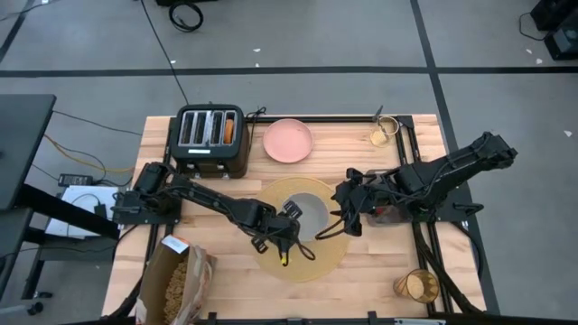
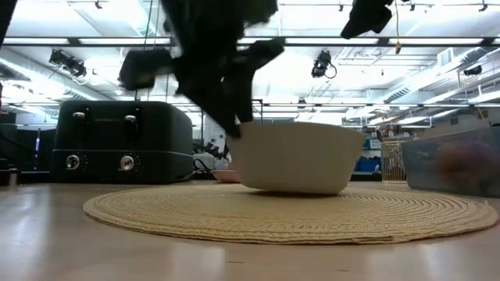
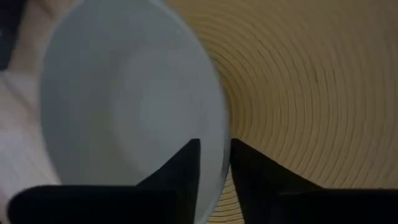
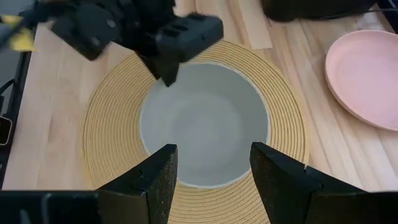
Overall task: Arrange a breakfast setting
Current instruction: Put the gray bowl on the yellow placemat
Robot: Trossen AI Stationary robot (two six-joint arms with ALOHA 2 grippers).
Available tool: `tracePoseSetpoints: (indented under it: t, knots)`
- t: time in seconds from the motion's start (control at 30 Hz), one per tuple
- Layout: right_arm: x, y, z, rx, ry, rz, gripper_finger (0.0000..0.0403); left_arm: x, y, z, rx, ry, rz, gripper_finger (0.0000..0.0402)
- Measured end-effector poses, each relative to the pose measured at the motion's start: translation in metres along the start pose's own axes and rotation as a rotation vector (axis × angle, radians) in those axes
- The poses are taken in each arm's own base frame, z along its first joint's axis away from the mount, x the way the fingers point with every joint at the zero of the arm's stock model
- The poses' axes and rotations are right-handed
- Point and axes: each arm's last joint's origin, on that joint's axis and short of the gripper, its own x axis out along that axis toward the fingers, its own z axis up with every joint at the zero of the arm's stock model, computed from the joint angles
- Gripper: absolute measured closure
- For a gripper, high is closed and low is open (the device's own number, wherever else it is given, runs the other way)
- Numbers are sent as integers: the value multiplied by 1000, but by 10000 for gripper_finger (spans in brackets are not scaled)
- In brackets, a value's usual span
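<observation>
The grey-green bowl (image 1: 312, 212) stands on its base in the middle of the round tan placemat (image 1: 298, 257). My left gripper (image 3: 216, 168) hangs open just over the bowl's rim (image 3: 219, 124) on the side toward the table's left, one finger over the inside and one over the outside, touching nothing I can see. My right gripper (image 4: 211, 180) hovers open above the placemat's right side (image 1: 346, 221), with nothing between its fingers. The pink plate (image 1: 288, 140) lies at the far edge, and the amber tumbler (image 1: 417, 286) stands at the near right corner.
The black toaster (image 1: 210, 140) stands at the far left with a brown piece in one slot (image 1: 229, 129). A brown paper bag (image 1: 176, 280) lies at the near left. A clear box (image 2: 453, 160) sits to the right of the placemat, under my right arm.
</observation>
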Motion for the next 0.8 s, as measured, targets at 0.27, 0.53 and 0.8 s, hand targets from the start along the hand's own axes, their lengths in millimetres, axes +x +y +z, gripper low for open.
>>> tracePoseSetpoints:
  t: [0.27, 0.53, 0.8]
  knots:
    - [20, -22, -7, 106, 87, -144, 194, -65, 17, 12, -298, 79, -261, 238]
    - [90, -58, -16, 71, 253, -276, 194, -134, 18, -3, -667, 124, -353, 255]
    - [137, -91, -22, 115, 360, -167, 194, -207, 4, -16, -890, -16, -223, 260]
